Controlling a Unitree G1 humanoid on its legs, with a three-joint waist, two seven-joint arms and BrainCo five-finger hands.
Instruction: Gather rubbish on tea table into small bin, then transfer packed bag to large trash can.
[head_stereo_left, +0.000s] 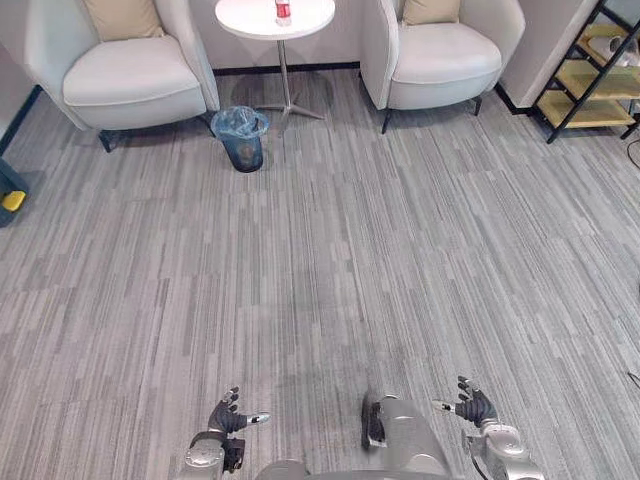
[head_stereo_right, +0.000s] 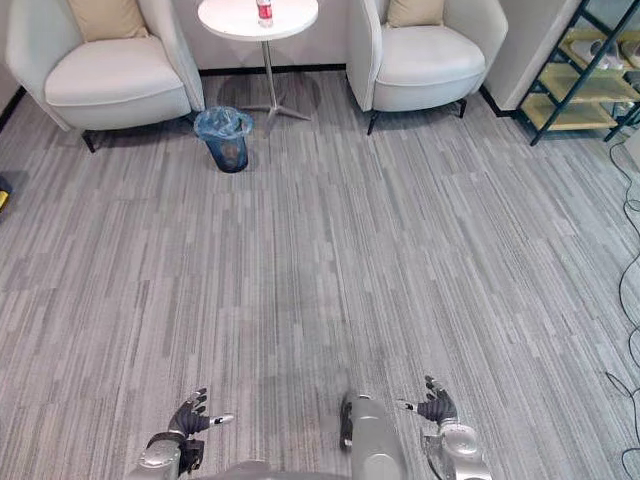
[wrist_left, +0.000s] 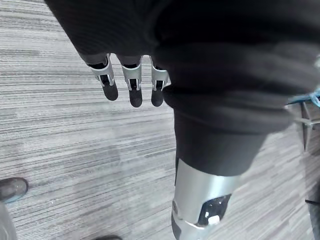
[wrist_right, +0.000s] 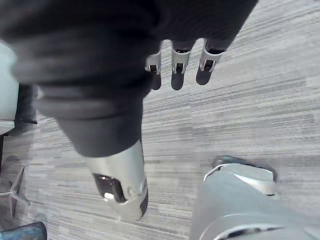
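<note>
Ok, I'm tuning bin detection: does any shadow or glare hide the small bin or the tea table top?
Left eye view: small bin evenly lit, its blue liner plain, faint shadow at its base; tea table top bright white, bottle on it distinct. Right eye view: table's soft shadow darkens the carpet round its foot.

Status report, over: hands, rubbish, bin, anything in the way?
Left hand open, right hand open, both empty. Small red-labelled bottle on round white table; dark blue-bagged bin on grey carpet beside it. Cream armchairs flank table.
</note>
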